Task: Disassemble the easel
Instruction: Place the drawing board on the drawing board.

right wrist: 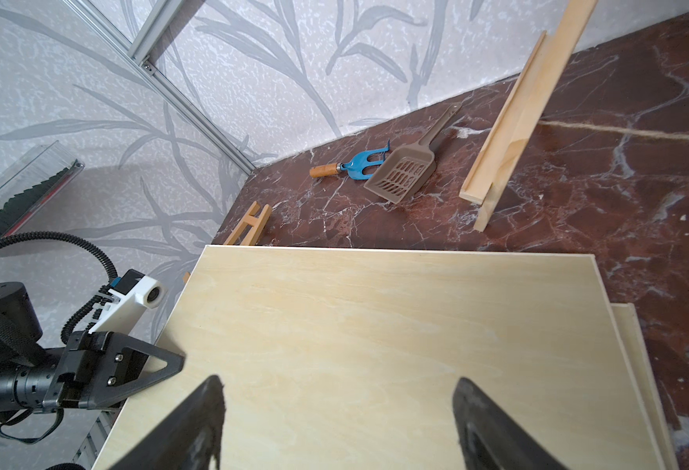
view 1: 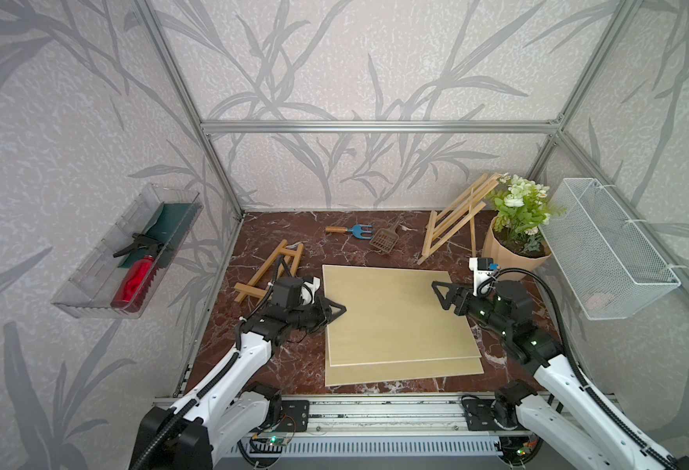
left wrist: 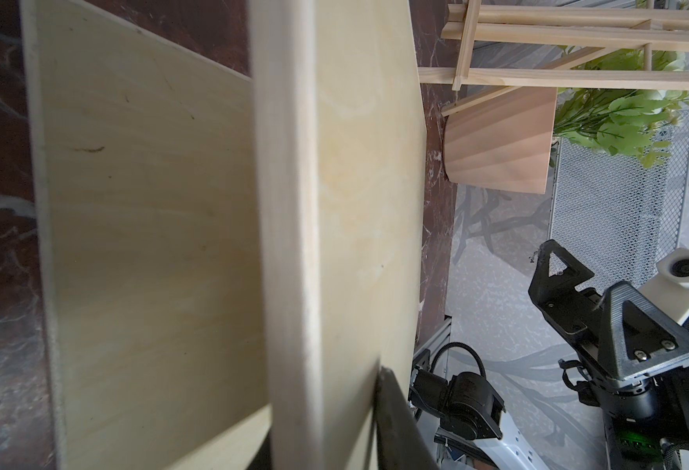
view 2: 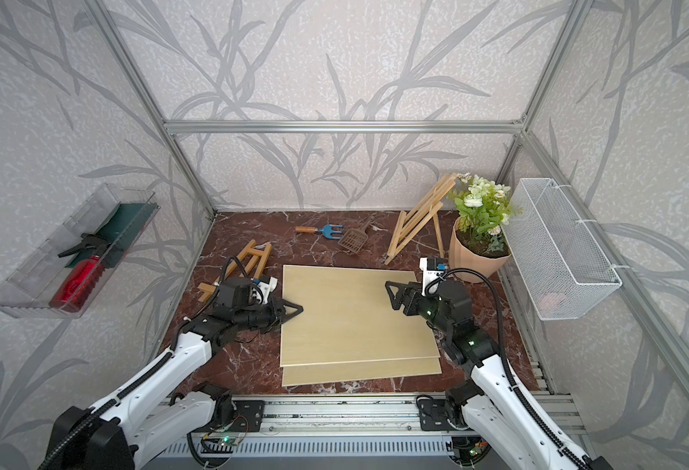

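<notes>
Standing on its legs at the back right of the table [view 1: 285, 358], the pale wooden easel [view 1: 454, 219] tilts back just beside a ribbed terracotta flower pot [view 1: 509, 254]. Whether the two touch I cannot tell. Both arms are well apart from it.

Two pale boards are in the middle of the table, the lower one lying on it and the top one held up off it at the left edge. The top board [view 1: 395, 313] is skewed, so the lower board [view 1: 403, 372] shows along the near edge. The left gripper [view 1: 340, 308] sits at the top board's left edge. In the left wrist view that edge runs close past the one finger [left wrist: 399, 427] that shows, and the jaws hold the board up. The right gripper [right wrist: 336, 380] hovers over the top board's right side, its jaws spread wide with nothing between them.

The table top is dark red-brown marble with white veins. A small brown wooden frame [view 1: 269, 270] lies flat at the left, behind the left gripper. A blue hand fork [view 1: 355, 231] with a wooden handle and a brown slotted scoop [view 1: 385, 238] lie near the back wall. Grey leaf-patterned wallpaper covers the walls, framed by aluminium bars. A clear tray [view 1: 90, 285] on the left wall holds a red spray bottle [view 1: 135, 280], and a white wire basket [view 1: 611, 248] hangs on the right wall.
</notes>
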